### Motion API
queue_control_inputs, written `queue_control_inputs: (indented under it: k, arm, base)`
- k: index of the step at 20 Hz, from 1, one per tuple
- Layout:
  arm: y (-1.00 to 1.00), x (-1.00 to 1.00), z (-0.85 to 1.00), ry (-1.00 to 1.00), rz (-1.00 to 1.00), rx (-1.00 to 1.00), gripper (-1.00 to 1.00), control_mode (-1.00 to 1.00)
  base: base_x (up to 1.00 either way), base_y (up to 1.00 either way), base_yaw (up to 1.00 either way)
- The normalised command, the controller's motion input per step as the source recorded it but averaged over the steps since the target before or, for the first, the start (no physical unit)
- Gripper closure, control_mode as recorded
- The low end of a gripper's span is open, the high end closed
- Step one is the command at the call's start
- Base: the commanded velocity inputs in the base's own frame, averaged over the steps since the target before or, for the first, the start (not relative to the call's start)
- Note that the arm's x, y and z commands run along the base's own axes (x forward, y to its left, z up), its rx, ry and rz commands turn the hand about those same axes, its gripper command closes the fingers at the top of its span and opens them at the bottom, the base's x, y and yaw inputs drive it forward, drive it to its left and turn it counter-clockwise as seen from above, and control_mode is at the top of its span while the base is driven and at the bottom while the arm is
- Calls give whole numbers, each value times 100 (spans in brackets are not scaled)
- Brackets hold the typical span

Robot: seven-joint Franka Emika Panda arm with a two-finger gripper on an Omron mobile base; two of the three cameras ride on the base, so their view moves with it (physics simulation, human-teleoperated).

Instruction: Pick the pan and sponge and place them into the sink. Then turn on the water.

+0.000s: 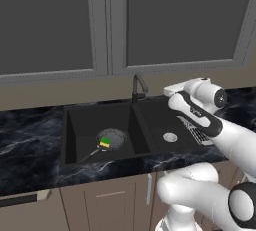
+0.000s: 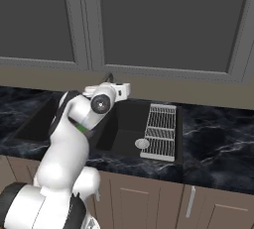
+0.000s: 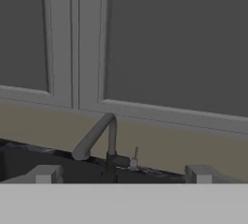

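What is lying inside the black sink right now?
In the sink's left bowl sits the pan with the sponge on it. The right bowl shows a silver drain and a wire rack; the arm hides part of it.

A wire dish rack (image 2: 160,131) made of thin silver bars lies flat along one side of the right bowl. A dark curved faucet (image 3: 99,145) stands at the back, between the two bowls, with a small thin lever (image 3: 135,156) beside it. The shiny black marble counter (image 1: 27,135) has white streaks. Big grey cupboard doors (image 1: 47,22) hang on the wall above. Light brown cupboards (image 2: 149,200) sit under the counter.
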Motion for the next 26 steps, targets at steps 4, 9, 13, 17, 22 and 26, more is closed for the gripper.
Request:
queue_control_inputs:
  k: [4,9,13,17,22,26]
  arm:
    - [-3,28,-12,-2,6,3,-100,-100]
    - [0,33,-15,0,5,2,-100,-100]
    - [0,33,-21,0,7,5,-100,-100]
    - [-8,25,-20,2,8,6,-100,-100]
    - [-13,23,-22,0,7,9,-100,-100]
    - [-1,23,-17,0,5,8,-100,-100]
  base:
    - [0,0,0]
    - [0,0,0]
    - [0,0,0]
    - [0,0,0]
    - [0,0,0]
    - [0,0,0]
